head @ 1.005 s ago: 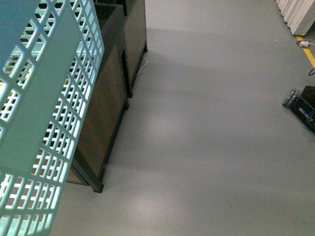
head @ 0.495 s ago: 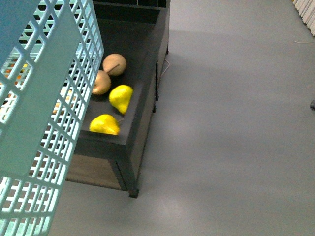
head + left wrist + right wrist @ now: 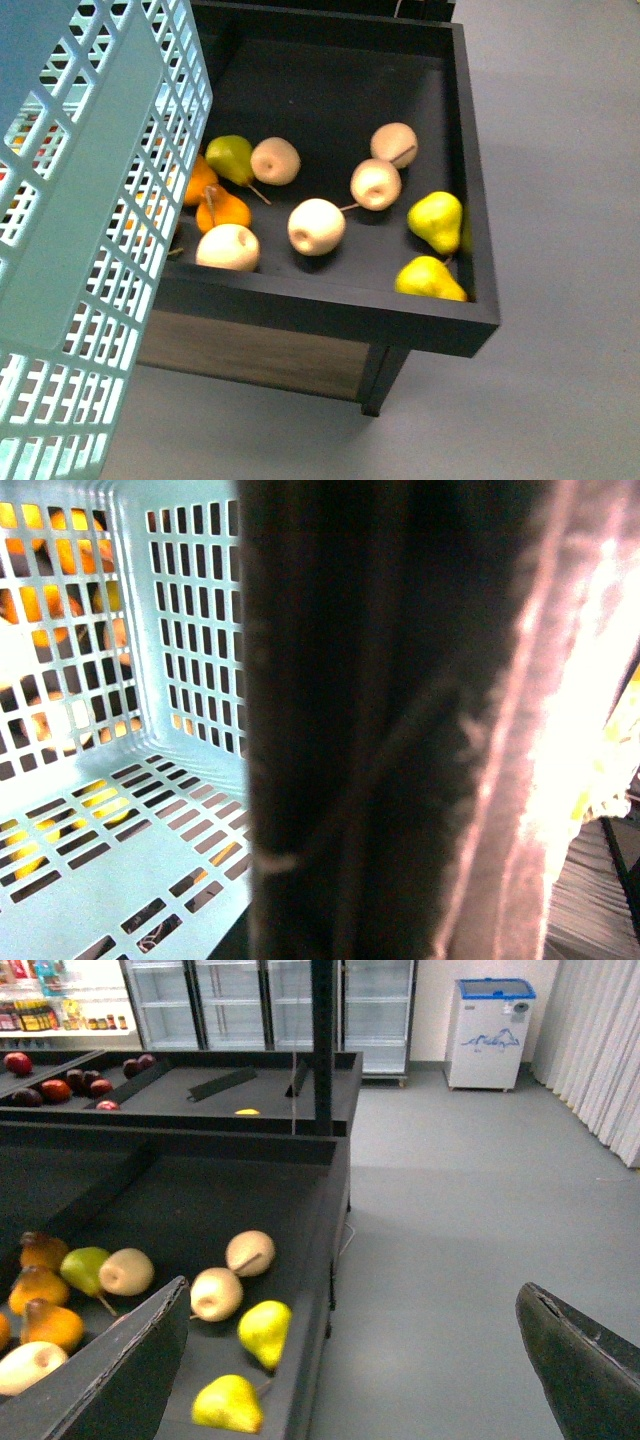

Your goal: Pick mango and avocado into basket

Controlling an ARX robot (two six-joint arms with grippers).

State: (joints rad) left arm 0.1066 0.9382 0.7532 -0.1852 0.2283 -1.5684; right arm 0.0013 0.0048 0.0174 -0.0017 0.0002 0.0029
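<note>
The turquoise basket (image 3: 90, 200) hangs close at the left of the front view. Its slotted inside (image 3: 120, 810) is empty in the left wrist view. My left gripper is shut on the basket's brown handle (image 3: 380, 780), which fills that view and hides the fingers. My right gripper (image 3: 350, 1370) is open and empty, over the edge of a dark fruit bin (image 3: 320, 1260), above yellow pears (image 3: 262, 1332). No mango and no avocado show in any view.
The dark bin (image 3: 330, 295) holds yellow pears (image 3: 436, 220), pale round fruit (image 3: 316, 226), orange pears (image 3: 222, 208) and a green pear (image 3: 230, 154). Grey floor (image 3: 560, 200) lies to its right. Further bins (image 3: 200, 1090) and fridges (image 3: 300, 1000) stand behind.
The front view has swung from bare floor beside a cabinet onto the fruit bin, which now fills the middle. The basket keeps its place at the left.
</note>
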